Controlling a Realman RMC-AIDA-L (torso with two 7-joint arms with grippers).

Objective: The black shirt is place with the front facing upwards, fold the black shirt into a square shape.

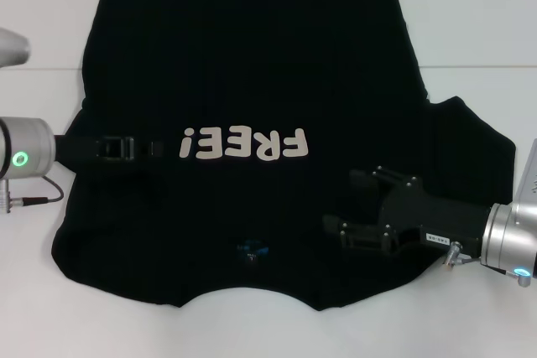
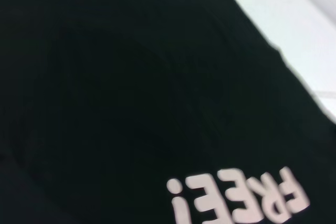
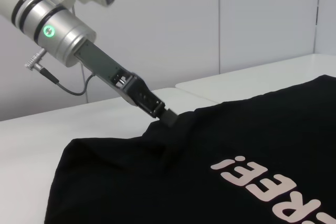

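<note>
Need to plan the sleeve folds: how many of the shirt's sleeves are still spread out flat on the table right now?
1: on the black shirt, only the sleeve on the robot's right lies spread, beside the right gripper. The opposite one isn't visible; the left gripper reaches over that side.

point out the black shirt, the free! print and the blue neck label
black shirt (image 1: 252,48): head view, plain cloth above the print
FREE! print (image 1: 243,144): head view, middle letters
blue neck label (image 1: 252,250): head view, label centre at the collar
</note>
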